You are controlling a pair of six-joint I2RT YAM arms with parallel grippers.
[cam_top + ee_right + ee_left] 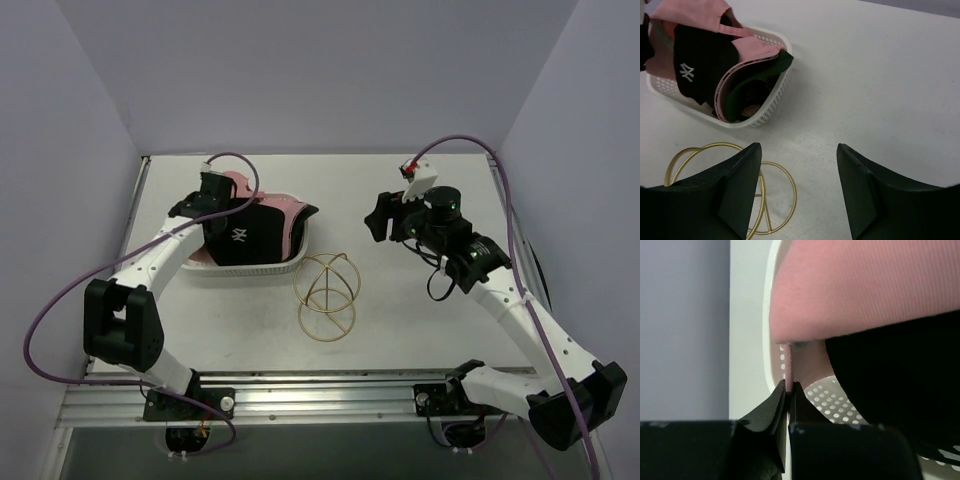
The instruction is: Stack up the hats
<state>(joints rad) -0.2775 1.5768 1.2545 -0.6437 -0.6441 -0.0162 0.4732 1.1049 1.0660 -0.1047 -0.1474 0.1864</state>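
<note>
The gold wire stand (326, 290) sits at lower centre of the top view, on the table (420, 300). Just beyond it, left of centre, the white basket (250, 270) lies with its long axis left to right and holds the hats. A black cap (240, 240), logo up, rests on pink caps (292, 222), and a dark brim (306, 211) pokes past the basket's right end.

The right gripper (799, 150) hangs over bare table with its jaws spread. The hats are at the upper left of its view, well clear of the jaws.

The left gripper (788, 386) is at the basket's upper-left end. Its jaws are pressed together just under a pink cap; they have caught some fabric.
</note>
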